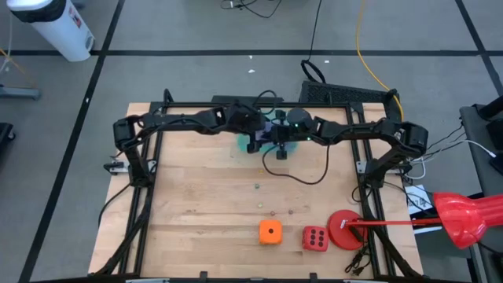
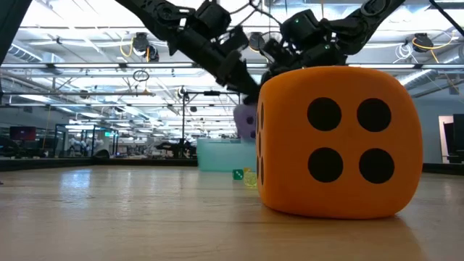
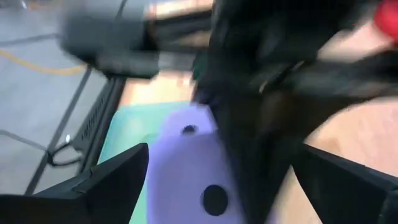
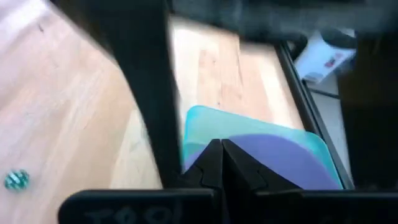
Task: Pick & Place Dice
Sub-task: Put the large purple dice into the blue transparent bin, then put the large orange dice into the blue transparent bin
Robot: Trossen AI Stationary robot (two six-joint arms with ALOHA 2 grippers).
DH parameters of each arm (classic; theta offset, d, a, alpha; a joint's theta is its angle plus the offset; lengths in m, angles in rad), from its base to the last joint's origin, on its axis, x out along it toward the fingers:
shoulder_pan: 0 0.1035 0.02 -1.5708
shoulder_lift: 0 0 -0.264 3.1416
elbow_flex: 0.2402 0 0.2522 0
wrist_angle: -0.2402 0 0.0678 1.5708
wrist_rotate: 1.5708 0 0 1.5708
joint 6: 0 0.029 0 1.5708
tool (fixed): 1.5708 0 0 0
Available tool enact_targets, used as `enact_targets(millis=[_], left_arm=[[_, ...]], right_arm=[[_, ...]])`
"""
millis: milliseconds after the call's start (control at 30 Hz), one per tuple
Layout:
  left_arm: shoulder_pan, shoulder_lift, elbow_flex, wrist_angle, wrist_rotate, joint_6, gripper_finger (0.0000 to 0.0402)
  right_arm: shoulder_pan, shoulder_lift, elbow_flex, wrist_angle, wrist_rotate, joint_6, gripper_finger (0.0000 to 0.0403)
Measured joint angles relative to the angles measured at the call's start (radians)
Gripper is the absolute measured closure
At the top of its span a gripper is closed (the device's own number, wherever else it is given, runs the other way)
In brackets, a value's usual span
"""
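Count from overhead: one orange die (image 1: 269, 232), one red die (image 1: 315, 238), both near the front edge of my desk (image 1: 196, 196), side by side with a gap between them. A red disc (image 1: 343, 230) sits just beside the red die toward the right rail. I see one purple die (image 3: 186, 168) for certain, over the teal bin (image 4: 205, 121) at the back middle; whether a second lies there I cannot tell. A few tiny dice (image 2: 244, 176) are scattered mid-desk.

Both arms meet over the bin. My left gripper (image 3: 211, 177) has its fingers spread wide with the purple die between them. My right gripper (image 4: 221, 155) has its fingers pressed together, empty.

Desk centre lies bare wood.

Orange die's four-pip face looks toward the front edge.
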Motion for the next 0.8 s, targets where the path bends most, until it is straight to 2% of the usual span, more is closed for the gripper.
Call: enact_targets(millis=[467,633,800], left_arm=[[0.012,-0.014,0.003,-0.017,-0.054,-0.018,0.0005],[0.002,-0.101,0.001,-0.121,-0.079,-0.020,0.0005],[-0.026,-0.285,0.001,-0.294,-0.109,-0.051,0.0005]], right_arm=[[0.004,0.005,-0.003,0.022,0.003,0.004,0.0403],[0.024,-0.042,-0.003,0.021,0.000,0.008,0.0403],[0.048,-0.178,-0.003,-0.007,-0.001,0.046,0.0403]])
